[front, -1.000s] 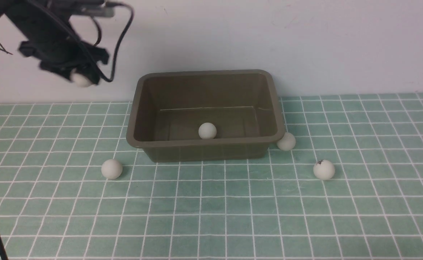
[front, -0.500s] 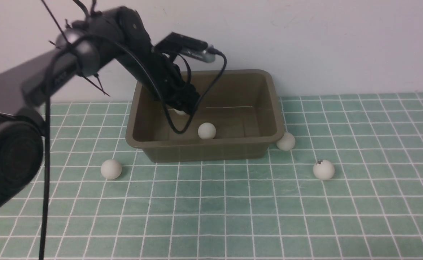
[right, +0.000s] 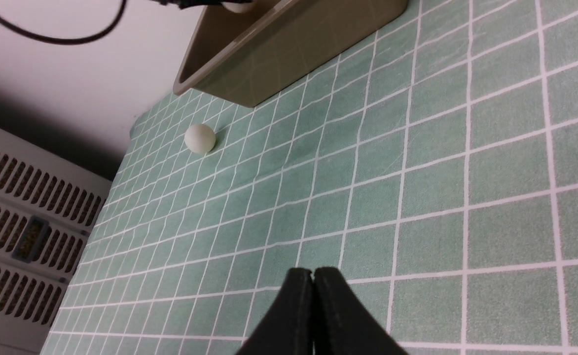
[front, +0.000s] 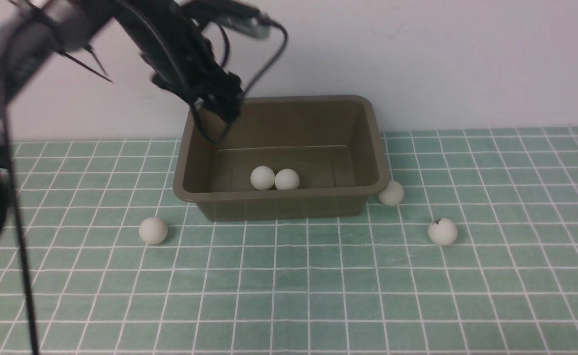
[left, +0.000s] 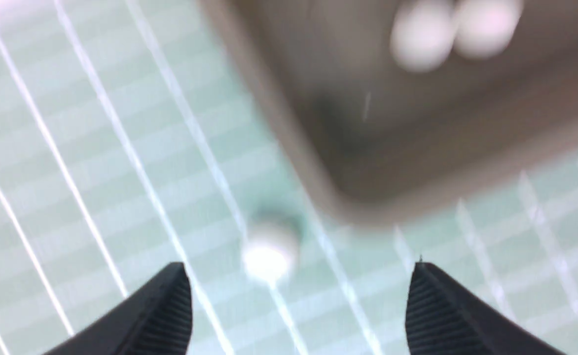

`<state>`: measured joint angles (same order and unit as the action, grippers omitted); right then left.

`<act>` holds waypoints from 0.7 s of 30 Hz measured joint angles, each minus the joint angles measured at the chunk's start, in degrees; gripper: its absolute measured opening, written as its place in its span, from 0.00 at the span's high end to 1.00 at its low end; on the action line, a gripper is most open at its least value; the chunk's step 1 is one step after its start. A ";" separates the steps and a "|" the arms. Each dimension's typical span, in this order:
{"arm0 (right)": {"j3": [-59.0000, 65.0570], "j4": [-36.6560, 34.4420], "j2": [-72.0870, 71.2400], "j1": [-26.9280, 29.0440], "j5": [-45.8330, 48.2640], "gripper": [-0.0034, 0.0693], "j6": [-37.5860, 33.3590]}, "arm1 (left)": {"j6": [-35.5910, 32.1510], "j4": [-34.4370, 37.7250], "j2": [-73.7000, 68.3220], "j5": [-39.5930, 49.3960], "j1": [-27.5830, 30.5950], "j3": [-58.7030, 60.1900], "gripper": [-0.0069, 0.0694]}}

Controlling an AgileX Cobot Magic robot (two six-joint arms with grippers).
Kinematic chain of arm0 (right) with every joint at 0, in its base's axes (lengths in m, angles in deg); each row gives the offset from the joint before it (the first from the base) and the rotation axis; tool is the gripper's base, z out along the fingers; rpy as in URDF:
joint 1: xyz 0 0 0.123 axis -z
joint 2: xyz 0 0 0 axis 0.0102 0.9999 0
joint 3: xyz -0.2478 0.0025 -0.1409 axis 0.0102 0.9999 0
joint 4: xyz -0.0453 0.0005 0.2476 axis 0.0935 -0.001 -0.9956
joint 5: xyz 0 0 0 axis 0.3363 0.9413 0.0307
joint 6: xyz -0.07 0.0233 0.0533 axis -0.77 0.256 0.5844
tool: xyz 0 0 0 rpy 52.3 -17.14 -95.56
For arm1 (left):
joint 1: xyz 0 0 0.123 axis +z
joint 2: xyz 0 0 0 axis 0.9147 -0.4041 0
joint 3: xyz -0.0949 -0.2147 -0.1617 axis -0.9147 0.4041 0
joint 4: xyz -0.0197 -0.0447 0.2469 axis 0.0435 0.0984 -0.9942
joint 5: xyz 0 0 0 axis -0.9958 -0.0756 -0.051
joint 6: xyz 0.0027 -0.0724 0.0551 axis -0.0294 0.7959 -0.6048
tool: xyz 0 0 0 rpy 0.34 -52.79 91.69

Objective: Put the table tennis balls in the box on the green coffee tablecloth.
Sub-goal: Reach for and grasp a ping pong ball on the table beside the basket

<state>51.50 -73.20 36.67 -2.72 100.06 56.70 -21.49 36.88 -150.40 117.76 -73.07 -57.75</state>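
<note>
The olive-brown box [front: 279,209] stands on the green coffee tablecloth [front: 289,296]. Two table tennis balls [front: 262,177] [front: 287,179] lie side by side inside it. On the cloth lie one ball left of the box [front: 153,230], one touching its right corner [front: 391,193], and a marked ball [front: 442,231] further right. My left gripper [front: 217,106] hangs blurred above the box's far left corner. In its wrist view the left gripper [left: 299,265] is open and empty, above the left ball [left: 269,249]. My right gripper [right: 312,272] is shut on nothing, low over the cloth.
A white wall [front: 417,59] rises directly behind the box. A black cable [front: 264,64] loops off the left arm over the box's far edge. The right wrist view shows a slatted white grille [right: 22,222] beyond the cloth's edge.
My left arm carried a ball from the far left into the box and let it go. A second ball now lies in the box, and the gripper has lifted up and left.
</note>
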 joint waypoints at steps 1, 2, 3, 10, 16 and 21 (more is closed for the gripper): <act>0.00 0.00 0.00 0.00 0.00 0.97 0.00 | 0.00 -0.03 1.07 0.00 0.59 3.63 0.23; 0.00 0.00 0.00 0.00 0.00 0.97 0.00 | -0.07 -0.15 2.07 0.00 1.19 5.80 0.23; 0.00 0.00 0.00 0.00 0.06 0.97 0.00 | -0.22 -0.23 2.97 0.05 1.76 8.66 0.23; 0.00 0.00 0.00 0.00 0.04 0.97 -0.05 | -4.61 -0.30 5.82 -3.54 4.23 23.61 0.23; 0.00 0.00 0.00 0.00 0.07 0.97 -0.05 | -12.92 0.57 6.02 -11.22 4.34 30.56 0.23; 0.00 0.00 0.00 0.00 0.07 0.97 -0.05 | -22.03 2.30 6.02 -19.24 4.34 33.94 0.23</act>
<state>51.50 -73.20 36.67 -2.72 100.12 56.65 -43.51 39.17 -144.39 98.53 -68.72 -23.82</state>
